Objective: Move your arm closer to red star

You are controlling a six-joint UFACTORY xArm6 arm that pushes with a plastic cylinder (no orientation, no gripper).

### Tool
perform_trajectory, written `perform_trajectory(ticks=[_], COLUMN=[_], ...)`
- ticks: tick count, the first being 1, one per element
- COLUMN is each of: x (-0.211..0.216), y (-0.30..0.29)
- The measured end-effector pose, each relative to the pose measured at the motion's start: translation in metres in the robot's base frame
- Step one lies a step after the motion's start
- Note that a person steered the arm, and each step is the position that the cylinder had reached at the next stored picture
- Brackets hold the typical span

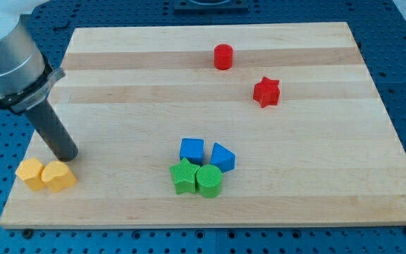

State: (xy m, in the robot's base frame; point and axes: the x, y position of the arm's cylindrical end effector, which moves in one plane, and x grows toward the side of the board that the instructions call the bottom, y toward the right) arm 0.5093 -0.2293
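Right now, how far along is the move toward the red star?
Nothing looks done yet: my tip sits at the board's lower left, right beside the two yellow blocks. The red star lies far off toward the view's upper right, below the red cylinder. Nearly the whole crossing is left; the blue and green cluster sits below the straight path.

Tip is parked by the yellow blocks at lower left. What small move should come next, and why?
Probably slide my tip toward the view's upper right, at the red star. The star lies far across the board, and that line passes above the blue and green blocks.
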Motion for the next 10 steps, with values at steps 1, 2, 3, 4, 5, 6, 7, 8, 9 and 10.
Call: perform_trajectory(ticks=[1, 2, 3, 4, 5, 6, 7, 8, 9, 10], x=[-0.02, -0.031, -0.037, -0.037, -0.047, -0.083, -0.119, -0.146, -0.156, -0.158], y=[0.033, 0.09, 0.166, 0.249, 0.334, 0.391, 0.407, 0.368, 0.305, 0.287])
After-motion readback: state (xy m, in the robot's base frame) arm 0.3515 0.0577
